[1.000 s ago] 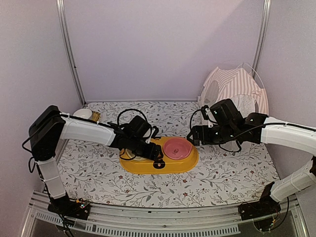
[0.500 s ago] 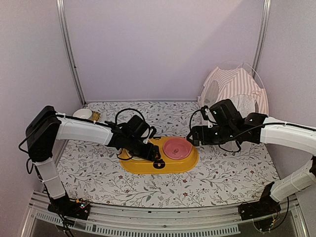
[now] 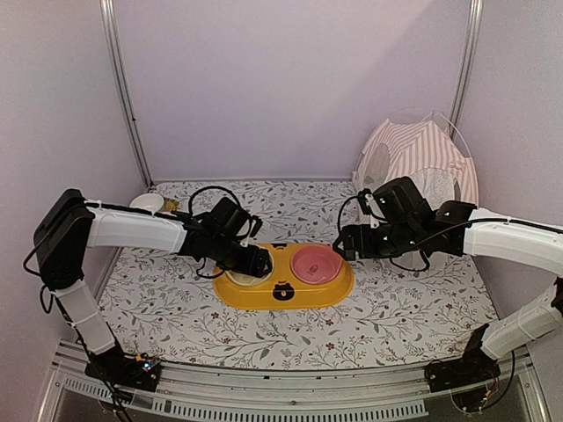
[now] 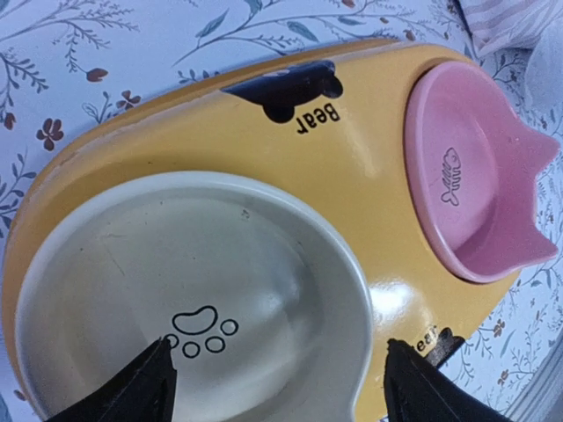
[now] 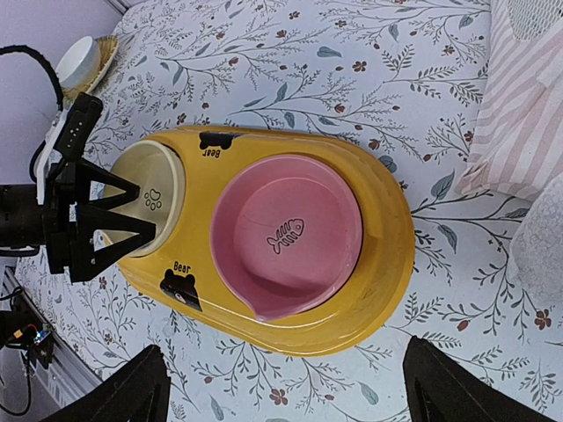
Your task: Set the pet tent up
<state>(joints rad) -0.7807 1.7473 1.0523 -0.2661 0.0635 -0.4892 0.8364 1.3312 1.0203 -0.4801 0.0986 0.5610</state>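
1. the pet tent [image 3: 413, 149], far right: its lower front is hidden behind the right arm [image 3: 493, 233]; the right wrist view cuts it to a striped strip.
2. the cream bowl [image 4: 176, 290] runs off the left wrist picture's edge.
3. the yellow feeder [image 3: 317, 290]: the left gripper [image 3: 257, 262] hides its left end from above.
4. the small white dish [image 3: 146, 201], far left: too small to tell what it holds.
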